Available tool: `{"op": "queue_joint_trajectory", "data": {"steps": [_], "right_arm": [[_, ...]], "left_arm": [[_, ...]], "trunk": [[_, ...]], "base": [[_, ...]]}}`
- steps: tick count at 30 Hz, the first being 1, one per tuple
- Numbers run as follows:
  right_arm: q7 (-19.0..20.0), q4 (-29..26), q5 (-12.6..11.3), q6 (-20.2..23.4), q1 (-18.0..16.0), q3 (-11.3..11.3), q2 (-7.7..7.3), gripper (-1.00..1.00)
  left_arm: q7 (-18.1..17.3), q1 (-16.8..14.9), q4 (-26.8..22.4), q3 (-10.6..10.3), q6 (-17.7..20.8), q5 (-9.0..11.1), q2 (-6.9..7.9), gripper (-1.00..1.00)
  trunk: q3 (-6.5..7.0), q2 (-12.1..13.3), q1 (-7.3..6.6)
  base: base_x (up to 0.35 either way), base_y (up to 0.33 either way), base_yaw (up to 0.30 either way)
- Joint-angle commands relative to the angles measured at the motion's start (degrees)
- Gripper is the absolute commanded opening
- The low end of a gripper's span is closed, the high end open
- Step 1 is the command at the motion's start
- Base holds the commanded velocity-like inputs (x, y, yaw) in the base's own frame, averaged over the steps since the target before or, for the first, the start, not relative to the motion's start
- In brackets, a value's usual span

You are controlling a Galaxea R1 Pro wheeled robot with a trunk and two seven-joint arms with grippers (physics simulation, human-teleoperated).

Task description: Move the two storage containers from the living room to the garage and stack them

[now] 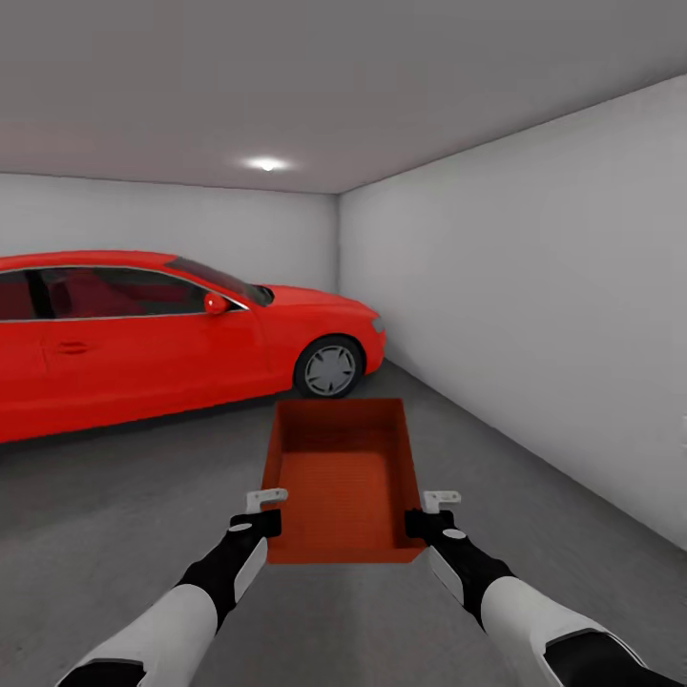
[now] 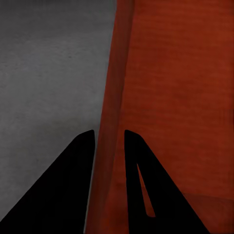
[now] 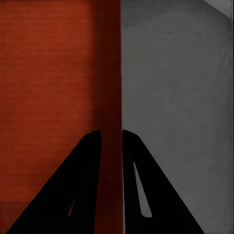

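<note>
Both arms are holding one orange-red storage container [image 1: 343, 482] out over the garage's dark concrete floor [image 1: 114, 515], near a red car [image 1: 143, 329]. The left gripper [image 1: 263, 524] is pinching its left wall, the right gripper [image 1: 420, 524] its right wall.

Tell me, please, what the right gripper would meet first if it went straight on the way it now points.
Nothing beyond what it holds: the right gripper already straddles the side wall of the storage container, and that wall runs on ahead between its fingers. Beside the wall lies the concrete floor; depth is hard to judge.
</note>
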Motion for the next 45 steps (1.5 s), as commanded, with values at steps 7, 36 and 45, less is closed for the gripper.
{"op": "queue_joint_trajectory", "data": {"steps": [7,36,45], "right_arm": [[-0.5,0.2,-0.6,-0.2,0.0,-1.1,-0.13,-1.00],[-0.5,0.2,-0.6,-0.2,0.0,-1.1,-0.12,-1.00],[-0.5,0.2,-0.6,-0.2,0.0,-1.1,-0.12,-1.00]], "left_arm": [[2.3,0.0,-0.4,1.0,0.1,-1.1,2.10,-1.00],[2.3,0.0,-0.4,1.1,0.1,-1.1,2.10,-1.00],[2.3,0.0,-0.4,1.1,0.1,-1.1,2.10,-1.00]], "trunk": [[0.11,0.0,0.05],[0.60,0.0,0.05],[0.71,0.0,0.05]], "base": [[0.320,0.000,-0.277],[0.320,0.000,-0.277],[0.320,0.000,-0.277]]}}
